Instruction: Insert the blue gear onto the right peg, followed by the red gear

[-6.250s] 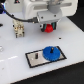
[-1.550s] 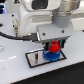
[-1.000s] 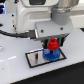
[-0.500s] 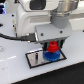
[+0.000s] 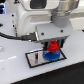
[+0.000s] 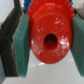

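The arm's two-fingered gripper (image 5: pixel 51 45) was clamped on the small round red plastic gear (image 5: pixel 51 48), its teal pads (image 6: pixel 22 46) pressed against the smooth round hub at roughly 9 and 3 o'clock in the wrist view. The gear's centre hole (image 6: pixel 52 41) showed dark. In the exterior view the red gear sat just above the large bright-blue toothed gear (image 5: pixel 51 55), which lay on the grey black-bordered plate (image 5: pixel 34 59). The right peg was hidden by both gears, so whether the red gear had reached it could not be told.

The red gear looked rigid, light and smooth, likely to twist between flat pads. Holding it across the full width of the hub, level, seemed the soundest grip. A slight tilt would probably jam the hole on the pin.
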Motion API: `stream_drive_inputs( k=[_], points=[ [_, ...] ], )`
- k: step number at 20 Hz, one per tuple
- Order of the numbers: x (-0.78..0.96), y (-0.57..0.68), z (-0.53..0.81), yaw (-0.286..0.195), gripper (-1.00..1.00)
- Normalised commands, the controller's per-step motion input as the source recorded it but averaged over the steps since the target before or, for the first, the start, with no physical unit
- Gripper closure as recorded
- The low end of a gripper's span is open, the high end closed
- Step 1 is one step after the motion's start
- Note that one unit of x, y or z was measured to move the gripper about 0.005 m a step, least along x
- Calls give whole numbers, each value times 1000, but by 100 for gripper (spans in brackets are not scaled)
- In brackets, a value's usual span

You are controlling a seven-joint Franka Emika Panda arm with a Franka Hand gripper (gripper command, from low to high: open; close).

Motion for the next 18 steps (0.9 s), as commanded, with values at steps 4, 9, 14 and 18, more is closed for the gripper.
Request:
stream_drive_inputs(
  k=[4, 9, 14, 18],
  points=[
    [286, -20, 74, 0, 100],
    [204, -77, -143, 0, 100],
    [210, -60, -215, 0, 100],
    [172, 3, -240, 0, 100]
  ],
)
